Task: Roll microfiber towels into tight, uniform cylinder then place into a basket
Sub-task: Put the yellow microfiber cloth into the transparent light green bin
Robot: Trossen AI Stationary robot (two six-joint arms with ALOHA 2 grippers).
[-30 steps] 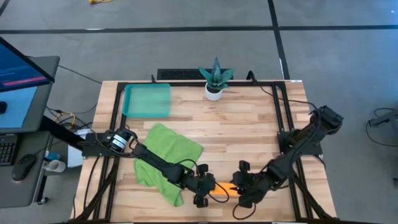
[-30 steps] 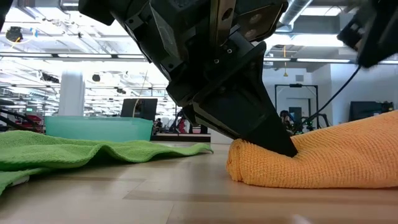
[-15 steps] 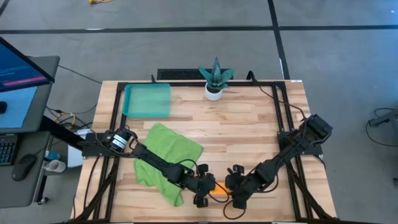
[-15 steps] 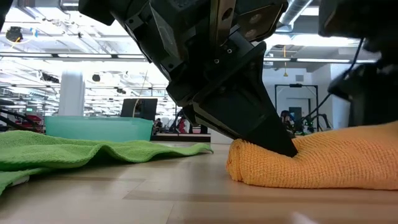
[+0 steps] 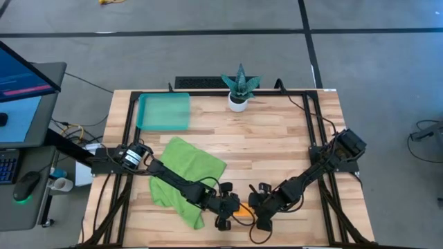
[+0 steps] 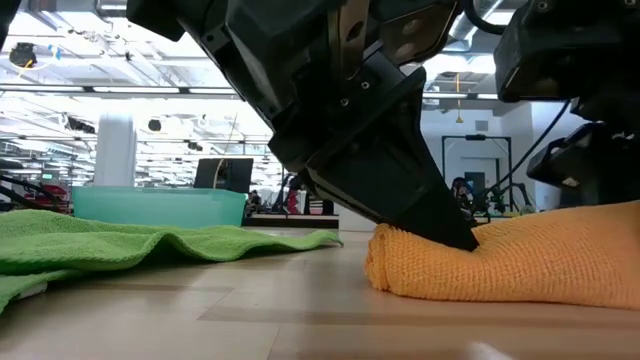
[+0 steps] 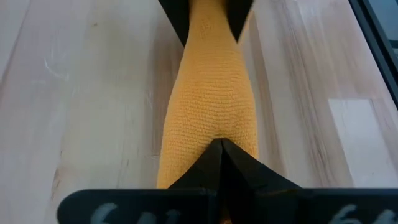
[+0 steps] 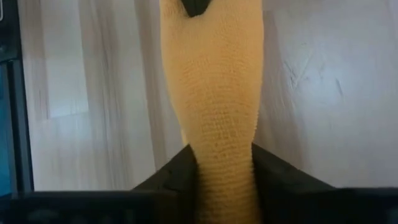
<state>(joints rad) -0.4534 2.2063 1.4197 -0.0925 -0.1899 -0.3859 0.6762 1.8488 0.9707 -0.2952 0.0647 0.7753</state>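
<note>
from above, the left gripper [image 5: 232,205] and right gripper [image 5: 255,208] meet at six o'clock on the table [image 5: 277,138], hiding most of the orange towel [image 5: 243,211]. green towel [image 5: 187,169] lies at eight o'clock, basket [image 5: 164,111] at eleven, potted plant [image 5: 239,88] at twelve.

low down, the left gripper pinches the orange roll's end.

left wrist: fingers [image 7: 222,163] closed tight on the roll.

right wrist: fingers [image 8: 273,174] hug the roll's sides.

This is a big lab or workshop. A wooden table [image 5: 270,142] in a black metal frame stands on a grey floor [image 5: 208,55]. A computer screen [image 5: 21,93] sits at the left. Far behind are long ceiling lights [image 6: 120,90] and more machines.
</note>
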